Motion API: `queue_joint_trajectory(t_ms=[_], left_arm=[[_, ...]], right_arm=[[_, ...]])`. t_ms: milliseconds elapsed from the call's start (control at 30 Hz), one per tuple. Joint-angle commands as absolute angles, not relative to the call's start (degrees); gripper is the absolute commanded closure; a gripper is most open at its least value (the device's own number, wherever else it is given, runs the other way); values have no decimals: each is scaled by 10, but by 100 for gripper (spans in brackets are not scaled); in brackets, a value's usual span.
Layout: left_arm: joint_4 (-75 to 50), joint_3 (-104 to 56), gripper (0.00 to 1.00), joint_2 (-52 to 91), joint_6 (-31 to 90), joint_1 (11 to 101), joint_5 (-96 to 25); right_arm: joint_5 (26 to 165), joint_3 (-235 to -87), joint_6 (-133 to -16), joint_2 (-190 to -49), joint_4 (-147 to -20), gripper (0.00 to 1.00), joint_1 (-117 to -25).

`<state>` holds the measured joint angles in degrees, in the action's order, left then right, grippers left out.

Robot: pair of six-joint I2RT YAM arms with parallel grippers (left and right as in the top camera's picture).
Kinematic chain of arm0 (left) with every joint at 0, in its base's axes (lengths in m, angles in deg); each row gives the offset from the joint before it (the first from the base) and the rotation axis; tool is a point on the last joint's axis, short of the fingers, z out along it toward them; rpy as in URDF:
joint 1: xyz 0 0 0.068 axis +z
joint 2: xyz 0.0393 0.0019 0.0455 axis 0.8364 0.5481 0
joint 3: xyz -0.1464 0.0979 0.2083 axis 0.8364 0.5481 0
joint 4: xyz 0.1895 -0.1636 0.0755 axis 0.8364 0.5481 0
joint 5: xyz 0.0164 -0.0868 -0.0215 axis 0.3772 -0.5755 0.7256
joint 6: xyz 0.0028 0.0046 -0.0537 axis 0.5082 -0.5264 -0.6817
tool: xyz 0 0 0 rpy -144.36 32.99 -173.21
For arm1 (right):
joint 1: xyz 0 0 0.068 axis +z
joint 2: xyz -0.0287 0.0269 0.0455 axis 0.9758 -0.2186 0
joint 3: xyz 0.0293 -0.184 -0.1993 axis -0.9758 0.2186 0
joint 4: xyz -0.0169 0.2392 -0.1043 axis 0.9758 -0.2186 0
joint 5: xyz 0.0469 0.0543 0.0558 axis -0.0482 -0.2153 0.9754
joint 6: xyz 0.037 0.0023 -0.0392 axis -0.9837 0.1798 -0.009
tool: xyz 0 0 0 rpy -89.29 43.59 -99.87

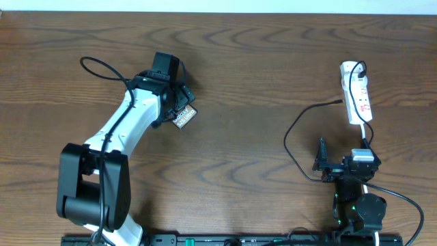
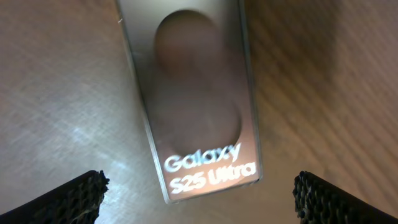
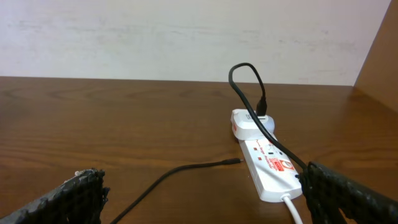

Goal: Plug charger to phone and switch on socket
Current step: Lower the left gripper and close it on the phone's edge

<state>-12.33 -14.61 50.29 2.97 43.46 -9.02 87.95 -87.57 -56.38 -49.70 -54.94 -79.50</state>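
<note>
Table: grained wood. Phone: glossy face. Socket: smooth white plastic. Jaws: rough black pads.

We read white lettering, "Galaxy S25 Ultra", set in two lines near the lower end of the slim grey-brown glossy phone in the left wrist view. The narrow white power strip carries small red marks, too small for us to read.
</note>
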Motion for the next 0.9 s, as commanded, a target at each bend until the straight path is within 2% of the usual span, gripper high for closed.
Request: queue_joint_trajectory(t_ms=[0, 433, 867], left_arm=[[-134, -159, 2, 533, 16, 434, -87], [-86, -288, 2, 639, 21, 474, -87], [-60, -289, 2, 681, 18, 476, -133]], right_arm=[[883, -875, -561, -494, -552, 1, -796], [883, -875, -561, -494, -552, 1, -796], [883, -875, -561, -494, -552, 1, -796]])
